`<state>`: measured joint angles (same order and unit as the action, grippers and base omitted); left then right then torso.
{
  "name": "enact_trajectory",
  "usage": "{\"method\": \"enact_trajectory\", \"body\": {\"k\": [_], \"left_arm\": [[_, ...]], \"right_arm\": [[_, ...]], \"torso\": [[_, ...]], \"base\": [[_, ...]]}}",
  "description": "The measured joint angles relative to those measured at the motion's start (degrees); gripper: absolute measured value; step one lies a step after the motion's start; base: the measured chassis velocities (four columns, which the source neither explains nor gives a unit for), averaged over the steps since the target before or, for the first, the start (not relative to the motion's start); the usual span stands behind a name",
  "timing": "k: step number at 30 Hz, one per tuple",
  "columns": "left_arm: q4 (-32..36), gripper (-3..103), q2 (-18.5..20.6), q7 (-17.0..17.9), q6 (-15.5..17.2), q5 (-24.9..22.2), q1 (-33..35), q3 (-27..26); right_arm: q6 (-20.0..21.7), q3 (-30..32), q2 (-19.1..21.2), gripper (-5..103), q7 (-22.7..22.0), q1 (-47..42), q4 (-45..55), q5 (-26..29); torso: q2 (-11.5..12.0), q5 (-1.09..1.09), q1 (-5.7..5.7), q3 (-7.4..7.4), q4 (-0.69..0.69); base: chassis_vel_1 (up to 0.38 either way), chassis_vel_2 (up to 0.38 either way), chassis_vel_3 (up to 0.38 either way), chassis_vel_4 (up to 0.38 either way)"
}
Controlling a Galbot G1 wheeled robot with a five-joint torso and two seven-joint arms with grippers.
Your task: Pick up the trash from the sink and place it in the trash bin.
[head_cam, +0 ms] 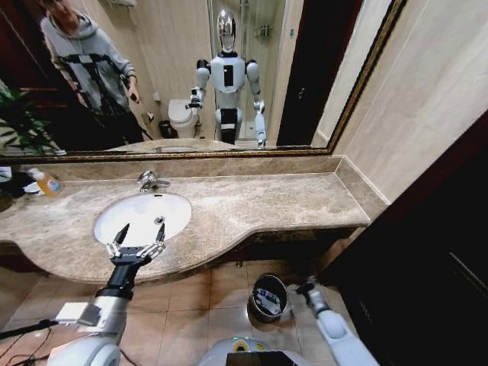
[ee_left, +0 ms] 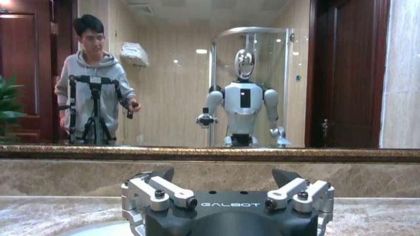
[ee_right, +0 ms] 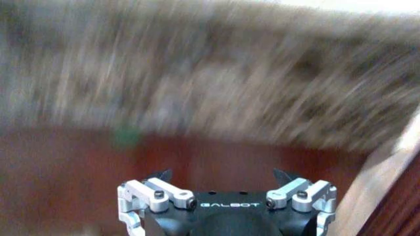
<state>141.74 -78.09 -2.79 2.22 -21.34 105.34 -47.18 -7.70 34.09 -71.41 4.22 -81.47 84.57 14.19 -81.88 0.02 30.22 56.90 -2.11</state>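
The left gripper [head_cam: 140,231] is hovering wide open and empty over the sink [head_cam: 177,200], near the tabletop's front edge. The right gripper [ee_right: 223,176] is hanging open and empty beside the trash bin [head_cam: 268,296] on the floor.

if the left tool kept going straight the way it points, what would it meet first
Probably the mirror above the beige marble backsplash: the open left tool hovers level over the white oval sink, nothing between, though depth is unclear.

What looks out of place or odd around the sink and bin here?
Nothing stands out. The sink basin looks bare and unspilled, the trash bin stands upright on the floor, the left hand hovers open above the basin, and the right hand is low beside the bin.
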Motion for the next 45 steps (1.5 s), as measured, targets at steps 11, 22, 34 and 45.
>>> {"method": "enact_trajectory", "body": {"k": [11, 22, 34, 45], "left_arm": [[0.00, 100, 0.00, 0.00, 0.00, 0.00, 0.00, 0.00], [0.00, 100, 0.00, 0.00, 0.00, 0.00, 0.00, 0.01], [0.00, 100, 0.00, 0.00, 0.00, 0.00, 0.00, 0.01], [0.00, 100, 0.00, 0.00, 0.00, 0.00, 0.00, 0.00]], "right_arm": [[5.06, 9.06, -5.12, 100, 1.47, -9.76, 34.18, 9.37], [3.61, 9.17, -7.89, 100, 3.36, -11.00, 41.32, 6.80], [4.01, 10.24, -7.97, 100, 4.41, -11.93, 43.33, 4.09], [4.10, 10.17, -7.96, 100, 4.42, -11.91, 43.24, 4.03]], "torso": [[0.00, -0.03, 0.00, 0.00, 0.00], [0.00, -0.02, 0.00, 0.00, 0.00], [0.00, -0.02, 0.00, 0.00, 0.00], [0.00, -0.02, 0.00, 0.00, 0.00]], "base": [[0.000, 0.000, 0.000, 0.000], [0.000, 0.000, 0.000, 0.000], [0.000, 0.000, 0.000, 0.000], [0.000, 0.000, 0.000, 0.000]]}}
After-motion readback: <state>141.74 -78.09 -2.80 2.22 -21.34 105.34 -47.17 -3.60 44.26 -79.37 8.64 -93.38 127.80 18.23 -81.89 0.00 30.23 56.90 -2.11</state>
